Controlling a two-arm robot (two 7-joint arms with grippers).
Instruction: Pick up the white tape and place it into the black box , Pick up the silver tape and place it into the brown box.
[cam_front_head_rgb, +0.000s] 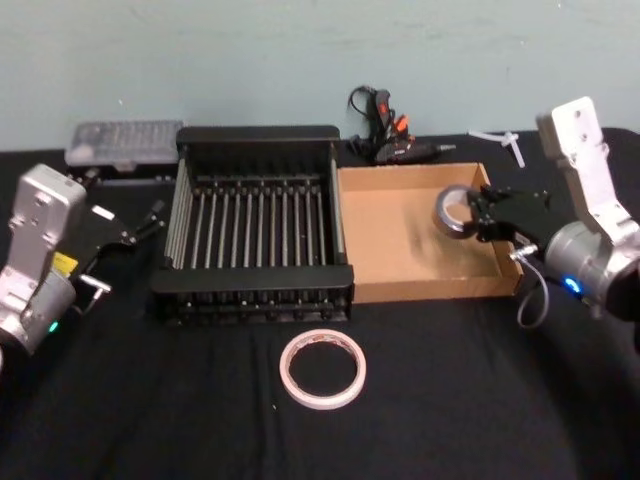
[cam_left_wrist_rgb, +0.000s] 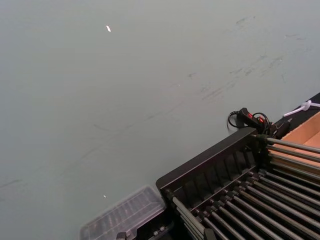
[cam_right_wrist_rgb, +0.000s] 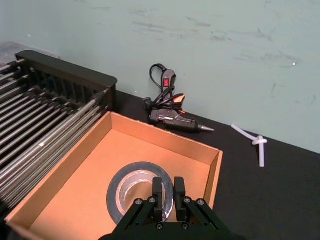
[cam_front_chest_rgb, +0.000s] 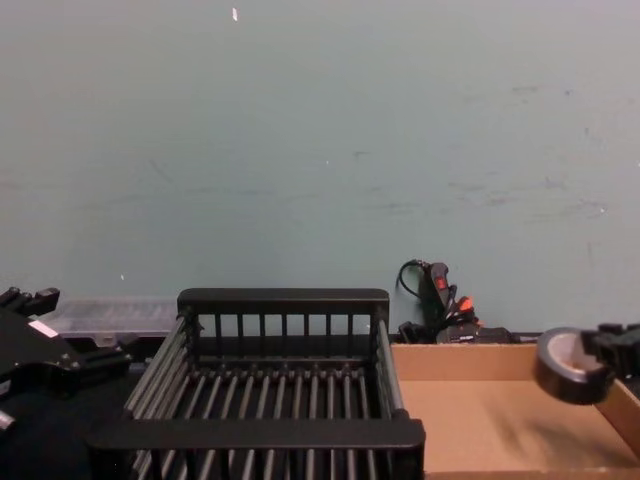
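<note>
Right gripper (cam_front_head_rgb: 482, 213) clamping dark grey-silver duct tape roll (cam_front_head_rgb: 457, 211), shallow brown cardboard box (cam_front_head_rgb: 400, 285) directly beneath it.

black box (cam_left_wrist_rgb: 240, 200) cropped, silver tape (cam_right_wrist_rgb: 140, 192) partly hidden

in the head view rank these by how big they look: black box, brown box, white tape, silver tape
1. black box and brown box: the black one looks bigger.
2. white tape: nearer the camera, which may flatter it.
3. silver tape: held over the brown box by the right gripper, partly hidden.
</note>
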